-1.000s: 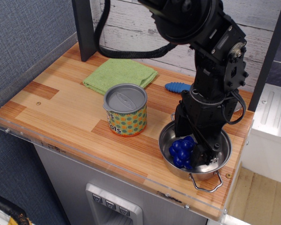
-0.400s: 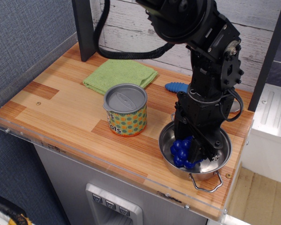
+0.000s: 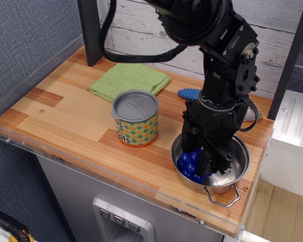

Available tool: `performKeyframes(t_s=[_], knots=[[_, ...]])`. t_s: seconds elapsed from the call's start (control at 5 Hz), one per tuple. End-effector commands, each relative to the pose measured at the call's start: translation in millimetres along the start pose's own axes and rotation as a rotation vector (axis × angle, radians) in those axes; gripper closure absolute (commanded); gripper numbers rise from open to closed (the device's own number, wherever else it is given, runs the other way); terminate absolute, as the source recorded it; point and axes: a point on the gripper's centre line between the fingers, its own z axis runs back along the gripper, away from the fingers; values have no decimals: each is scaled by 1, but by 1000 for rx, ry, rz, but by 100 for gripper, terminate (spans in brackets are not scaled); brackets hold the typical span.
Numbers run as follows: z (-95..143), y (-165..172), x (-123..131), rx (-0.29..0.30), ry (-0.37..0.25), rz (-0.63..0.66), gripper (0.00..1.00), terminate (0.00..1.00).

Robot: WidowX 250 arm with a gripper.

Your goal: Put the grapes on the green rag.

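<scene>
The grapes [image 3: 187, 164], a small bunch of glossy deep-blue balls, lie in a steel bowl [image 3: 238, 162] at the front right of the wooden table. My gripper [image 3: 195, 162] reaches down into the bowl, and its black fingers are closed around the grapes, hiding the bunch's right side. The grapes still sit low in the bowl. The green rag [image 3: 130, 80], a light green folded cloth, lies flat at the back of the table, well to the left of the gripper and beyond the can.
A can [image 3: 135, 119] with a grey lid and a dotted label stands between the bowl and the rag. A blue spoon handle [image 3: 190, 93] lies behind the arm. A black post [image 3: 90, 30] stands at the back left. The table edge runs just in front of the bowl.
The fingers have closed in on the grapes. The gripper and the bunch have shifted slightly left inside the bowl.
</scene>
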Motion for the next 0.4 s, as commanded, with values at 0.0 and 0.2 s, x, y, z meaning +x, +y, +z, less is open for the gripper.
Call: performKeyframes(t_s=[0.0,0.2], knots=[[50,8,6,54,-88,64,100,0],[66,18,1,84,-94,130,100,0]])
